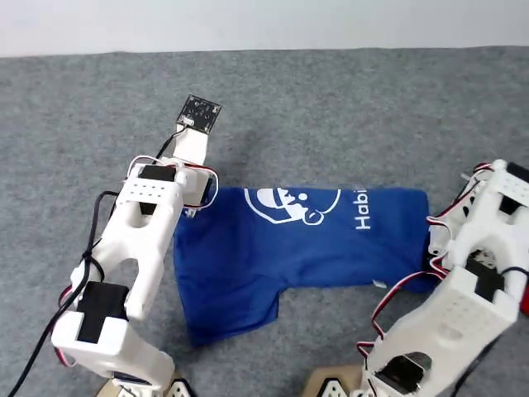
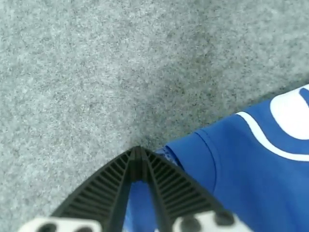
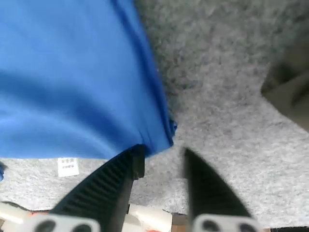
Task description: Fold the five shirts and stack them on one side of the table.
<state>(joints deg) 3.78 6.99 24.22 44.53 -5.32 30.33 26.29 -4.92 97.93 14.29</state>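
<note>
1. A table [image 1: 331, 107] covered in grey, carpet-like felt fills the high view, from just below the top edge down to the bottom edge.
2. One blue shirt [image 1: 281, 248] lies flat on it, from centre to right of frame, white print facing up, a sleeve pointing toward the lower left.

We look down on a surface [image 1: 331, 107] covered edge to edge in a mottled grey, felt-like carpet with a short, speckled nap, and along its far side runs a plain pale band [image 1: 264, 25], though we cannot tell whether that is a wall or something else. The light is soft and even, leaving only faint, blurred shadows on the grey. At the near edge we see a bit of light wooden board [image 1: 326, 382], and the right wrist view has a dark, blurred shape [image 3: 287, 92] that we cannot identify.
</note>
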